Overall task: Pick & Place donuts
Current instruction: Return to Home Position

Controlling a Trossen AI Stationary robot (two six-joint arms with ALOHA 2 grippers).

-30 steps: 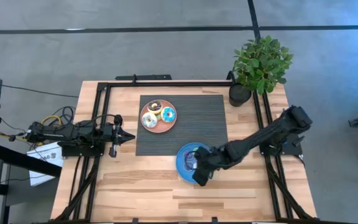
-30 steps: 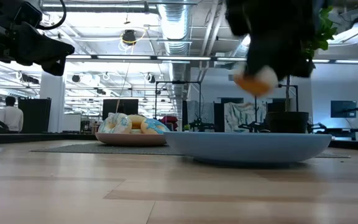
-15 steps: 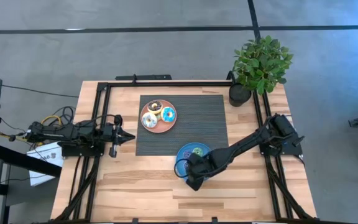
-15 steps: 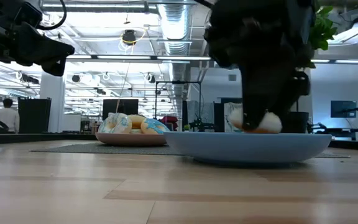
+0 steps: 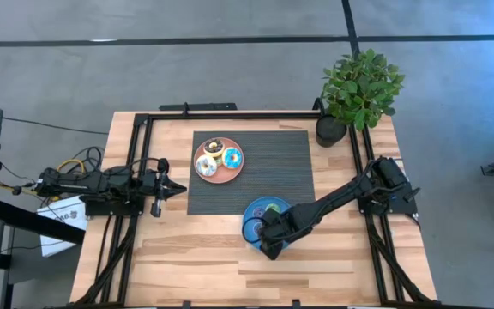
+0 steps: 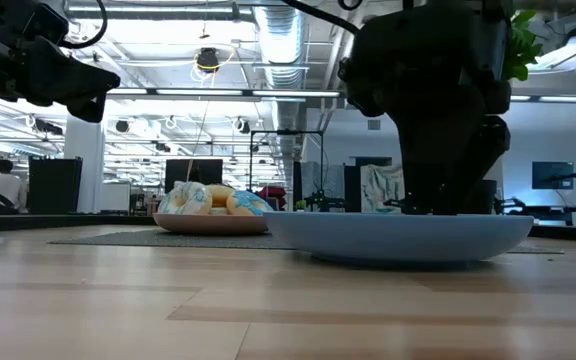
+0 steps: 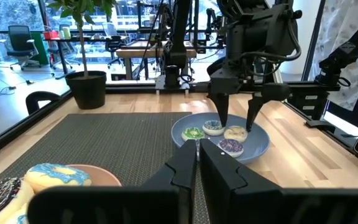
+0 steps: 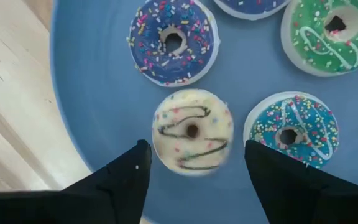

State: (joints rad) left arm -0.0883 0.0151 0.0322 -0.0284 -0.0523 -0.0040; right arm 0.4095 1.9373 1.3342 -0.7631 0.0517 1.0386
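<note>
My right gripper (image 8: 194,163) hangs open over the blue plate (image 8: 92,93), pointing steeply down. A cream donut (image 8: 191,130) with brown squiggles lies flat on the plate between its fingertips, and I see a small gap on each side. Purple (image 8: 173,40), green (image 8: 328,31) and blue (image 8: 294,130) donuts lie around it on the same plate. The pink plate (image 5: 206,176) on the mat carries three more donuts (image 5: 219,158). My left gripper (image 5: 178,187) waits shut and level at the table's left side.
A dark ribbed mat (image 5: 273,163) covers the table's middle, and the blue plate (image 5: 249,215) overlaps its near edge. A potted plant (image 5: 358,86) stands at the far right corner. Black frame rails (image 5: 135,154) run along the left, right and far sides.
My right gripper has come down onto the blue plate with the cream donut, tipping steeper. It has then opened and let go. The donut, held above the plate a second ago, now lies flat on it.
</note>
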